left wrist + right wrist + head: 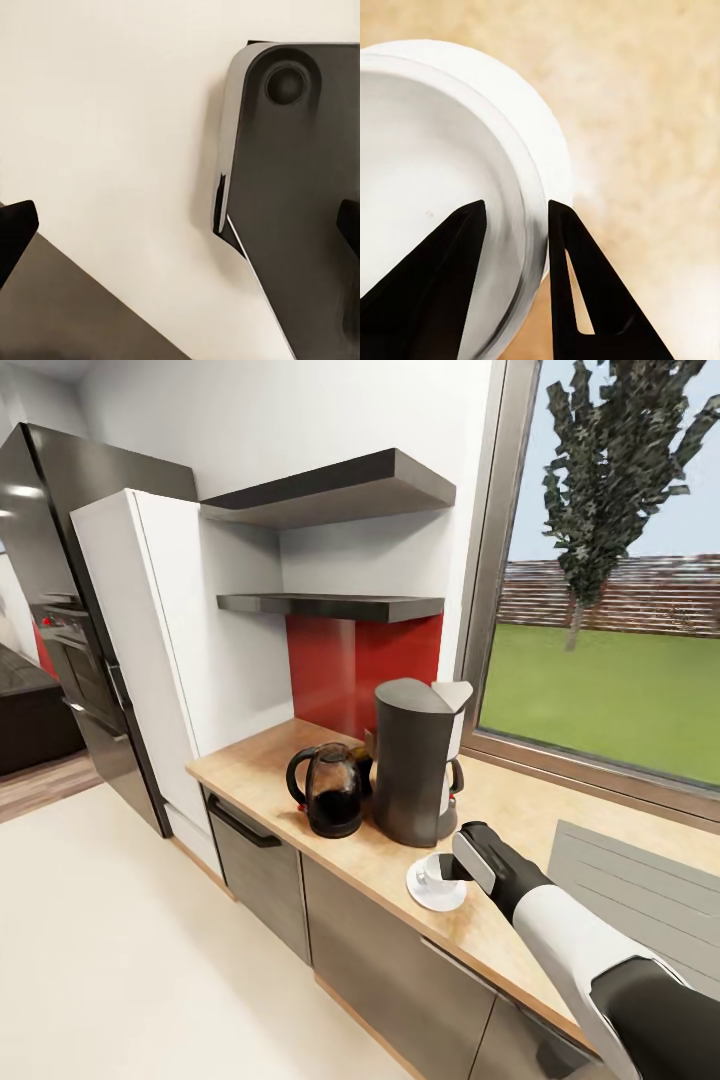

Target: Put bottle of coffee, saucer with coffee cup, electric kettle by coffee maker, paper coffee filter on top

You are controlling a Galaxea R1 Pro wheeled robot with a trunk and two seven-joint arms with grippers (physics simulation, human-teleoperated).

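The dark coffee maker (410,760) stands on the wooden countertop (255,760), with a white cone-shaped piece (455,695) at its top that looks like the paper filter. Close on its left sits the glass electric kettle (330,790). A brown thing (366,758) peeks out between them, mostly hidden. In front of the maker, the white coffee cup (433,872) rests on the white saucer (428,898). My right gripper (516,214) is shut on the cup's rim (531,217), one finger inside and one outside. My left gripper (180,225) hangs open over the floor.
Two dark wall shelves (330,605) hang above the counter's left end. A tall white cabinet (150,660) and a dark oven column (70,610) stand to the left. A window sill (600,775) runs behind the counter on the right. Cream floor (120,940) lies in front.
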